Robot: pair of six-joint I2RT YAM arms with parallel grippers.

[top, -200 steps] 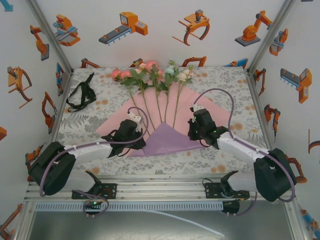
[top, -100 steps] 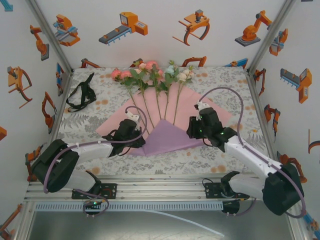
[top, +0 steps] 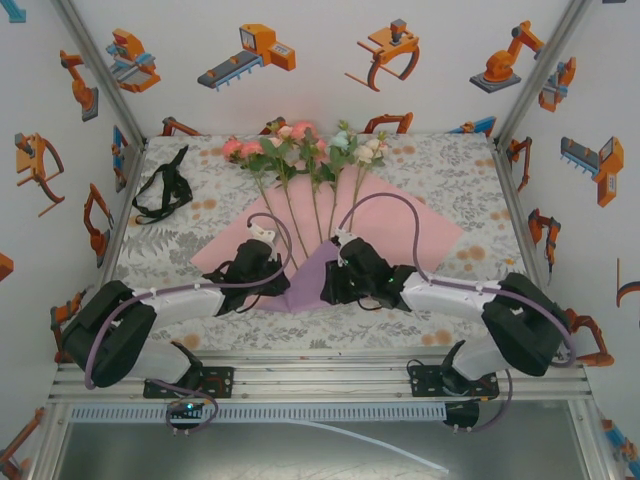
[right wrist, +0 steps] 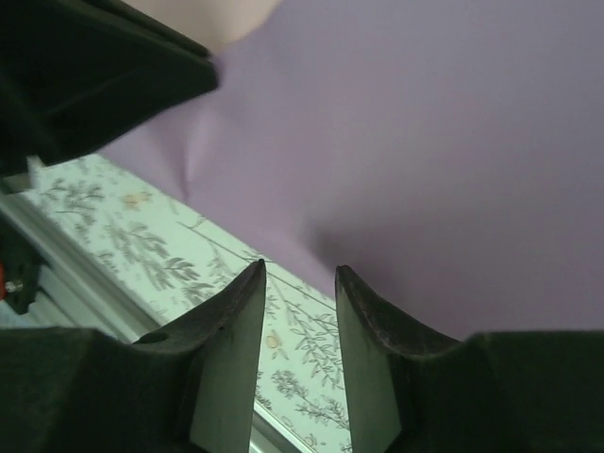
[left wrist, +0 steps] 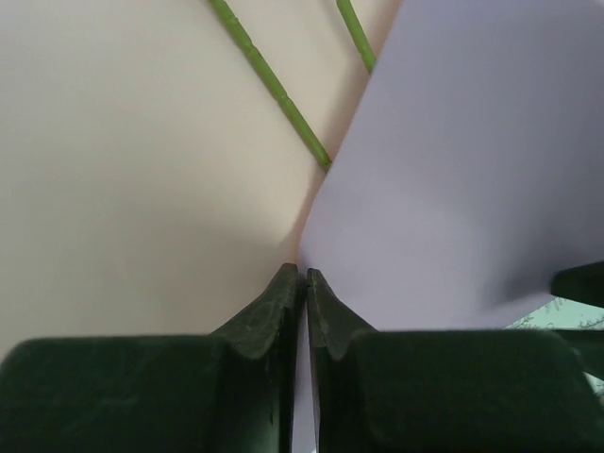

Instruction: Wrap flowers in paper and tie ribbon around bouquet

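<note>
**Lilac flap pinched left; right hand free**

The paper is thin and smooth, pale pink face up, with a lilac flap folded over at 6 o'clock. The left hand is closed on the flap's crease. The right hand is parted over the flap's near edge, gripping nothing. The flowers are fanned with blooms at 12 o'clock, and their ribbed stalks slip under the flap. The ribbon lies limp at 10 o'clock. There is bare floral bench at 2 o'clock.

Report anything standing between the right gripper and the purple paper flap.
Nothing visible does. The right gripper hangs open right at the near edge of the paper, with patterned tablecloth beneath.
</note>
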